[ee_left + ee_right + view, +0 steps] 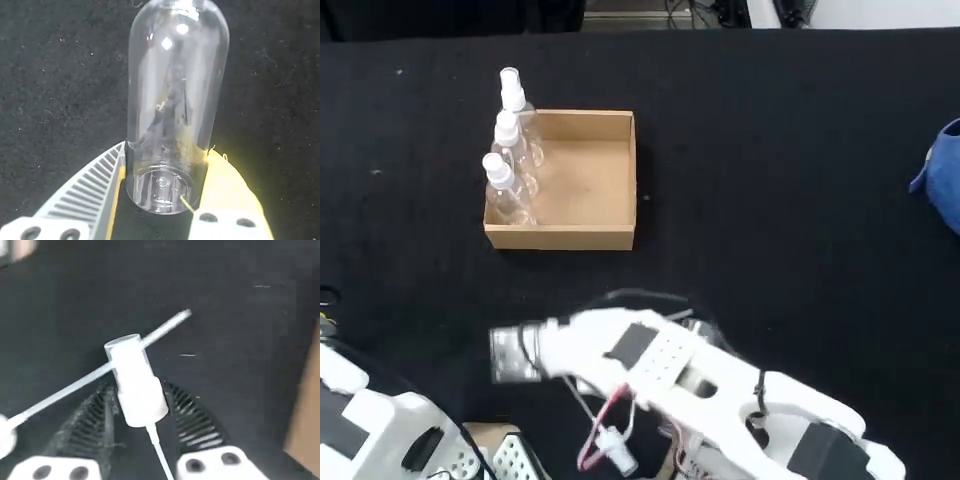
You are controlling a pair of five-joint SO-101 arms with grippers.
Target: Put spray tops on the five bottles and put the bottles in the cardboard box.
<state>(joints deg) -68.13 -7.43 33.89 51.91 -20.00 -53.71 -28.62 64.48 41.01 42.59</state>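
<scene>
Inside the open tan cardboard box point(585, 180), along one side wall, three clear plastic bottles point(510, 200) stand upright in a row, each with a white spray top point(497, 168) on its neck. Nearer the camera than the box, a white arm point(670, 365) stretches over the black surface point(770, 150). Its tip is blurred, and what it carries cannot be made out. A blue object point(945, 170) is cut off at the edge, well apart from the box.

In the left wrist view, the left gripper point(167, 150) has its fingers point(90, 187), one grey and ribbed, one yellow, clamped on the base end of a clear round-shouldered bottle point(177, 90). The bottle's long axis runs straight out from the fingers, base toward the wrist. Its neck is cut off, so whether it bears a top cannot be told.

In the right wrist view, the right gripper point(137, 387) has black ribbed fingers point(192, 415) narrowed onto a loose white sprayer head point(135, 385). Its flat end points away from the wrist and its thin dip tube point(159, 452) runs back between the fingers. Behind it a second long white tube point(60, 392) slants across, ending at a white rounded piece point(4, 437) that is cut off. A blurred tan strip point(306, 410), apparently the box, is at the right edge of the view, well apart from the gripper.
</scene>
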